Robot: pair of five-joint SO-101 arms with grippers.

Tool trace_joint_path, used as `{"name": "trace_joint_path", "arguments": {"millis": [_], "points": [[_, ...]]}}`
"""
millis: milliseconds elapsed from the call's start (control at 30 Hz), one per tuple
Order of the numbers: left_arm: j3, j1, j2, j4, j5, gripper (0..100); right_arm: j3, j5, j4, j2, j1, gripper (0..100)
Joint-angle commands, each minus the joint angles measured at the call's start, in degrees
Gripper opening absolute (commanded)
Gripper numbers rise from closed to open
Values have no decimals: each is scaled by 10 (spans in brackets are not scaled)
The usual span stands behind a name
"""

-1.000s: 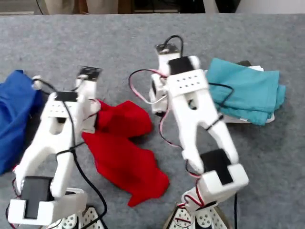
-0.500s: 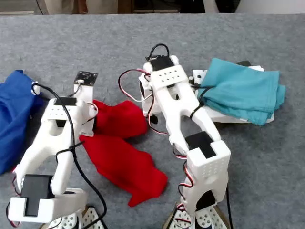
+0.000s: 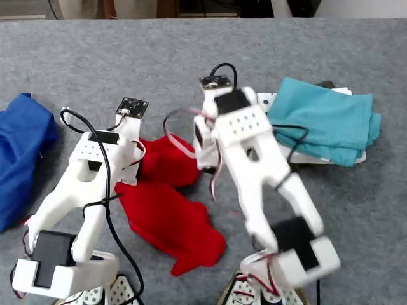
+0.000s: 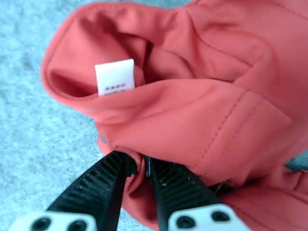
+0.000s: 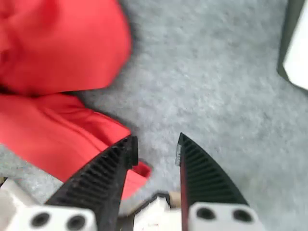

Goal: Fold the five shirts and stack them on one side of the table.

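Left hand (image 4: 138,161) pinches the red shirt (image 4: 192,96) (right hand (image 5: 156,139) parted).

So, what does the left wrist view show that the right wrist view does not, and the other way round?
The left wrist view gives the white label inside the collar of the red shirt, and the left gripper shut on a fold of that shirt. The right wrist view gives the right gripper open above the grey table, beside the shirt's edge, and a white sheet at the picture's border. Both share the red shirt and the grey table.
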Motion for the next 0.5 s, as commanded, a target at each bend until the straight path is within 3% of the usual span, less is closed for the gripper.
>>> {"name": "trace_joint_path", "arguments": {"millis": [0,100,267,467], "points": [[-4,-11,-6,-2,4,18,82,-1,-98,-51,-50,142],[-18,-53,-2,-2,4,18,131,-7,-181,-37,-80,141],[-20,-121,-1,-3,4,18,128,-127,-285,22,-85,125],[-18,-104,-1,-4,4,18,65,-143,-307,126,-116,67]]}}
